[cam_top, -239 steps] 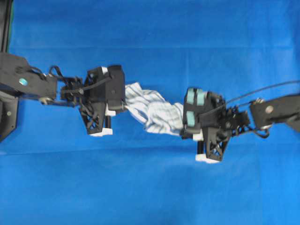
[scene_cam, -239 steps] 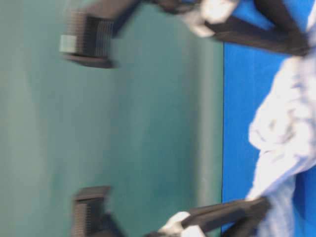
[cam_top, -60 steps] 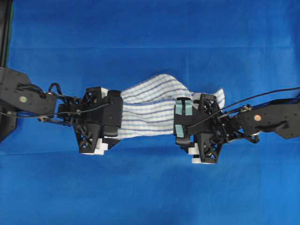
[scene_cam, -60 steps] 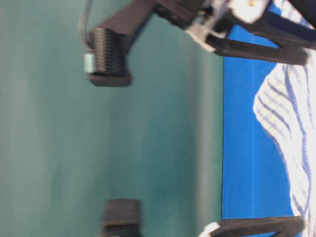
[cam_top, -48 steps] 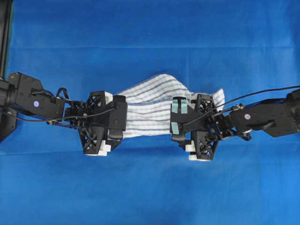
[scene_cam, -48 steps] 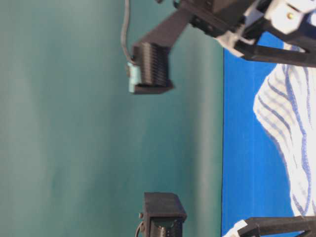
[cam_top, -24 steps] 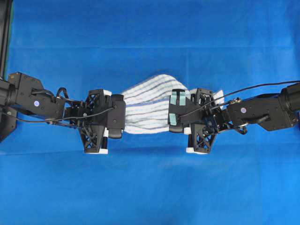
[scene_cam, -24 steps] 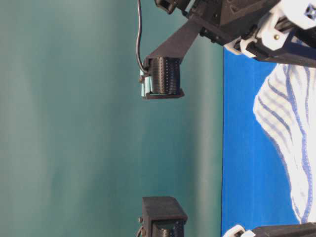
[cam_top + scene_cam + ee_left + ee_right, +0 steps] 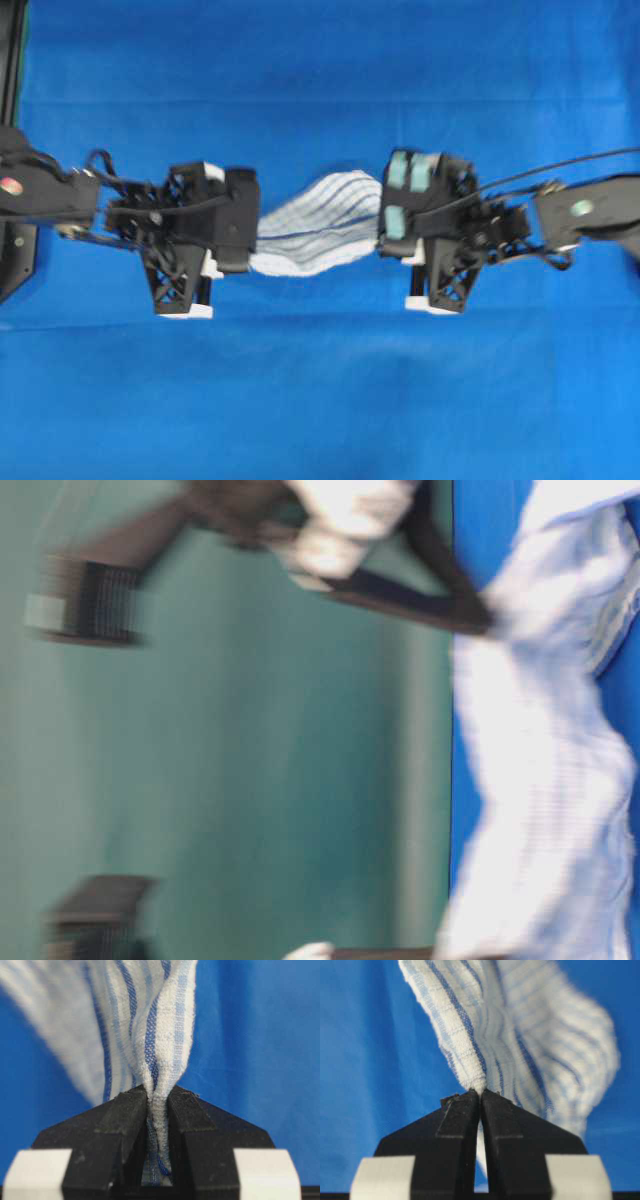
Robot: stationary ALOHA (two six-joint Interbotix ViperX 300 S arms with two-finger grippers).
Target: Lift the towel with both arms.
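The towel (image 9: 315, 225), white with thin blue and grey stripes, hangs bunched in a band between both arms in the overhead view. My left gripper (image 9: 158, 1092) is shut on the towel's (image 9: 150, 1025) left end, and a fold of cloth is pinched between the black wedge fingers. My right gripper (image 9: 480, 1092) is shut on the towel's (image 9: 520, 1035) right end, which is nipped at the fingertips. Overhead, the left gripper (image 9: 240, 235) and the teal-taped right gripper (image 9: 395, 225) sit at the towel's two ends. The table-level view is blurred and shows the towel (image 9: 550, 780) off the cloth.
The blue table cloth (image 9: 320, 400) covers the whole table below the towel. A black frame (image 9: 15, 250) stands at the left edge. A green wall (image 9: 250, 780) fills the table-level background.
Both grippers have shut on the towel's ends and moved up and slightly apart. The towel, flat on the cloth before, is now gathered narrow and raised between them.
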